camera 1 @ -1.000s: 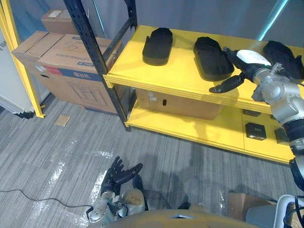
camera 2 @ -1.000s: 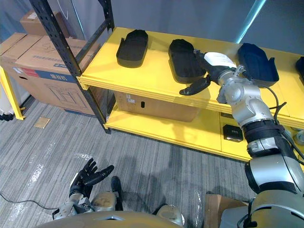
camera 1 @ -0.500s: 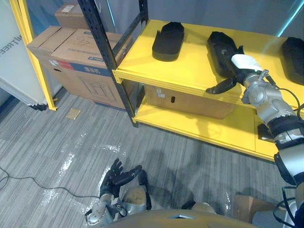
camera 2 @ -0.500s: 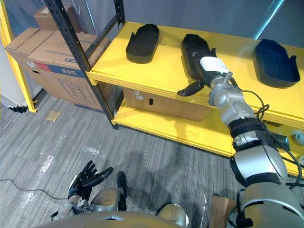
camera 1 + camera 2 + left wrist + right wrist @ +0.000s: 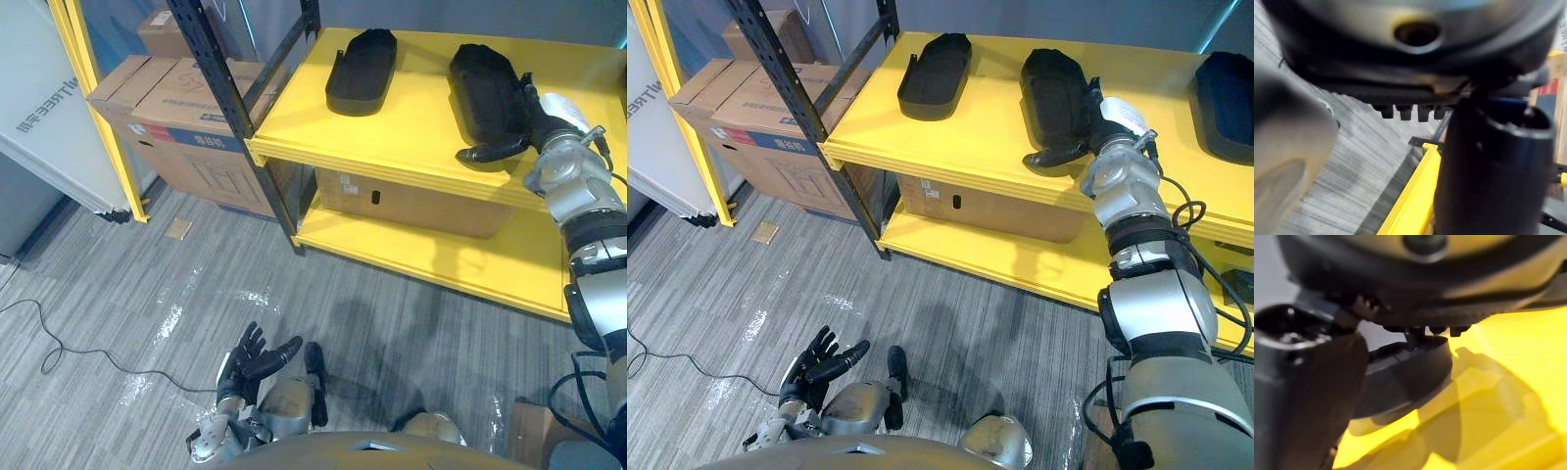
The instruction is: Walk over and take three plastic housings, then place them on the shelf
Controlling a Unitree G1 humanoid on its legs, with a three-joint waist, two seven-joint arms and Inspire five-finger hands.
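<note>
Reaching to grasp is the step in hand, by my reading: the right hand lies against the near end of the middle plastic housing on the yellow shelf, upper middle of the frame. Its thumb is splayed on the board and its fingers look straight, clamping nothing. It should close on the housing next to take it. The left housing and right housing flank it, apart. At the bottom of the frame the left hand is spread and empty. The black rack upright and cardboard boxes stand upper left, out of the way.
</note>
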